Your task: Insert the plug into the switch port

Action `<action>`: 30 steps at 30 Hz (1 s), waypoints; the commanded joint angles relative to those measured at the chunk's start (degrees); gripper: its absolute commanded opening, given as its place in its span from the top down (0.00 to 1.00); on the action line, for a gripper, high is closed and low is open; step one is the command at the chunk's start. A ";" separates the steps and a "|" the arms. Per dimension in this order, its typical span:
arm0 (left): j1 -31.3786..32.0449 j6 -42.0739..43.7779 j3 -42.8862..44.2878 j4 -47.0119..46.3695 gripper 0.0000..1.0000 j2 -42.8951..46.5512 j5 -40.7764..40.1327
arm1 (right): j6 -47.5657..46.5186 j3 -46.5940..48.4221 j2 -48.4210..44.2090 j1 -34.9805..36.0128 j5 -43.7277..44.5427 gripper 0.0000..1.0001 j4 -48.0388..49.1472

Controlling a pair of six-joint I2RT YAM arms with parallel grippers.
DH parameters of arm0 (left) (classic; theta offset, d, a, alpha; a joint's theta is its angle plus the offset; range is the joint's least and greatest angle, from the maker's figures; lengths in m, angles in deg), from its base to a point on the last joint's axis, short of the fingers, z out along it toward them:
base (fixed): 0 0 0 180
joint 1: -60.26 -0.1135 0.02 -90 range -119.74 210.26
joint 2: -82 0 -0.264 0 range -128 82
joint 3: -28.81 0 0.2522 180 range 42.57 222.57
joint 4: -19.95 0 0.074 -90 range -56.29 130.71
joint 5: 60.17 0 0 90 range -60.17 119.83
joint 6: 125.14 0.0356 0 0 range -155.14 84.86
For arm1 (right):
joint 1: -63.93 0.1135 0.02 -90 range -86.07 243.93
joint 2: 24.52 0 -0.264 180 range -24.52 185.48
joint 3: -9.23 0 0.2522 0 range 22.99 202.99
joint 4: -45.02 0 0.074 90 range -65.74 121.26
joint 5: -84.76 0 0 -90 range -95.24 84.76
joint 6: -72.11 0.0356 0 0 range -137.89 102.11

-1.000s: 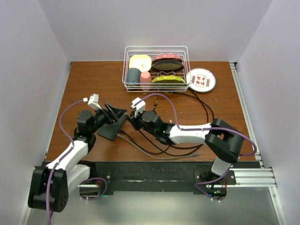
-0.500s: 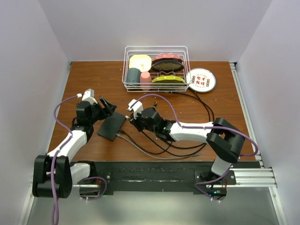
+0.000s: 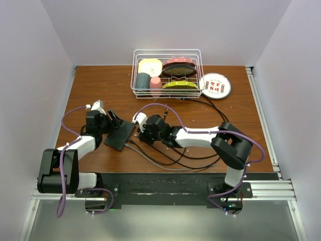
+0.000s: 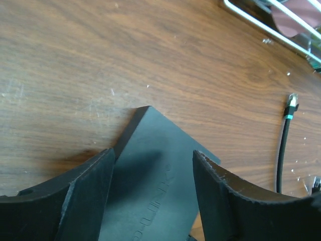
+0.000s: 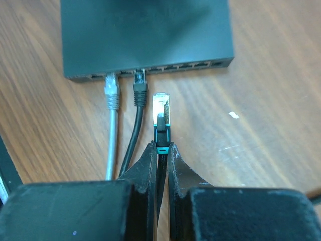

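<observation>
The right gripper (image 5: 160, 150) pinched the plug (image 5: 160, 108) just short of the switch (image 5: 145, 35) ports; the left gripper (image 4: 153, 159) stood open astride its back corner.

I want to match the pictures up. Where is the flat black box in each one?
Top view: the switch lies left of centre on the table.
Left wrist: bottom middle, one corner pointing up.
Right wrist: across the top, above the plug, with two cables in its near edge.
Shared landmark: the brown wooden table under the switch in all three.
</observation>
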 commanded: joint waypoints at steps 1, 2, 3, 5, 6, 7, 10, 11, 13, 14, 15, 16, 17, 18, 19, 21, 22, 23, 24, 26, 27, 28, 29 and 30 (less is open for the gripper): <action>-0.27 2.72 -1.04 -2.80 0.35 -2.12 3.18 | 0.02 3.93 2.18 -0.30 -3.24 1.00 -2.77; -0.27 2.80 -1.13 -3.23 0.36 -2.12 4.14 | 0.11 4.37 2.62 -0.21 -3.42 1.00 -3.21; -0.18 2.89 -1.57 -3.50 0.36 -2.12 4.24 | 0.20 4.90 3.15 -0.30 -3.33 1.00 -3.47; -0.18 3.15 -2.01 -4.72 0.38 -2.12 5.03 | 0.37 5.34 3.94 -0.30 -2.45 1.00 -4.44; -0.18 3.07 -2.45 -5.17 0.39 -2.30 5.82 | 0.55 5.78 4.21 -0.30 -2.10 1.00 -4.70; -0.18 2.90 -2.54 -5.35 0.39 -2.30 6.09 | 0.64 5.78 4.38 -0.30 -1.75 1.00 -5.06; -0.18 2.89 -2.63 -5.17 0.40 -2.39 6.00 | 1.25 5.96 4.82 -0.30 -0.17 1.00 -5.85; -0.18 2.89 -2.63 -4.82 0.40 -2.21 5.83 | 1.34 6.04 4.82 -0.30 0.01 1.00 -5.76; -0.18 2.72 -2.63 -4.38 0.39 -2.21 4.86 | 1.95 6.22 5.26 -0.30 0.27 1.00 -5.59; -0.18 2.63 -2.63 -4.03 0.38 -2.30 4.68 | 2.22 6.13 5.44 -0.30 0.36 1.00 -4.98; -0.18 2.54 -2.36 -3.86 0.38 -2.21 4.16 | 2.66 6.13 5.96 -0.30 0.88 1.00 -4.80; -0.18 2.54 -2.36 -3.68 0.37 -2.38 3.98 | 3.27 6.13 6.14 -0.21 1.15 1.00 -4.53; -0.18 2.54 -2.28 -3.33 0.37 -2.39 3.89 | 3.62 6.13 6.32 -0.30 1.59 1.00 -3.92; -0.18 2.54 -2.27 -3.33 0.37 -2.47 3.72 | 3.80 6.39 6.58 -0.30 1.94 1.00 -3.83; -0.18 2.54 -2.27 -3.33 0.37 -2.47 3.89 | 3.98 6.48 6.76 -0.21 1.77 1.00 -3.57; -0.18 2.54 -2.27 -3.41 0.37 -2.47 3.80 | 4.06 6.40 6.93 -0.12 1.50 1.00 -2.69; -0.18 2.63 -2.27 -3.33 0.37 -2.56 3.89 | 4.33 6.57 7.20 -0.21 1.42 1.00 -2.51; -0.18 2.63 -2.19 -3.24 0.37 -2.74 3.89 | 4.42 6.75 7.37 -0.21 1.42 1.00 -2.42; -0.18 2.54 -2.10 -3.24 0.37 -2.82 3.89 | 4.50 7.18 7.55 -0.12 1.24 1.00 -2.42; -0.18 2.63 -2.10 -3.15 0.37 -2.91 3.89 | 4.68 7.36 7.55 -0.21 0.37 1.00 -2.07; -0.18 2.54 -2.10 -3.06 0.37 -3.00 3.80 | 4.77 7.19 7.55 0.05 0.19 1.00 -1.81; -0.18 2.54 -2.10 -2.98 0.37 -3.00 3.80 | 4.86 7.01 7.38 -0.03 0.19 1.00 -1.55; -0.18 2.54 -2.10 -2.97 0.37 -3.09 3.80 | 4.86 6.92 7.03 0.05 0.01 1.00 -1.11; -0.18 2.54 -2.01 -2.97 0.37 -3.18 3.80 | 4.94 6.92 7.02 0.14 0.01 1.00 -1.02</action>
